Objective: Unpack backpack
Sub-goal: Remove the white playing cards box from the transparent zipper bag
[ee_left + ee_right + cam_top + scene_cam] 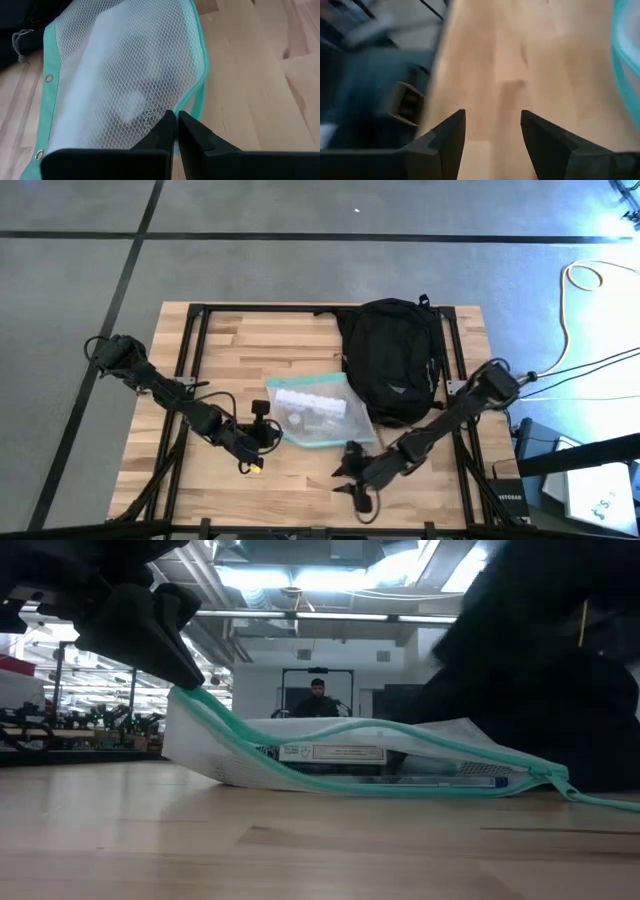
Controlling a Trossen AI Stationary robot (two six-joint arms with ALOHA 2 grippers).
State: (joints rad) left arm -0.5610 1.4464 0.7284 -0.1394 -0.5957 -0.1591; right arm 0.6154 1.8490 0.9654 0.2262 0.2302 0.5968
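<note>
Pouch out on desk (200, 345); left tool pinching its edge, right tool free.

Left tool (175, 131) is clamped on the teal edge of the pouch (318, 412). Right tool (492, 131) stands part-open, empty, over bare wood near the front edge. Backpack (392, 360) lies at the desk's far right, touching the pouch. Risk: a left-arm pull could drag the pouch off the front edge; the right arm, reaching back, may snag it.

My black backpack (392, 358) with a pale logo at my table's two o'clock, white mesh pouch (318, 412) edged in teal with silver eyelets at centre, light striped wood table (250, 330), my dark left gripper (175, 120), my dark right gripper (492, 127)
</note>
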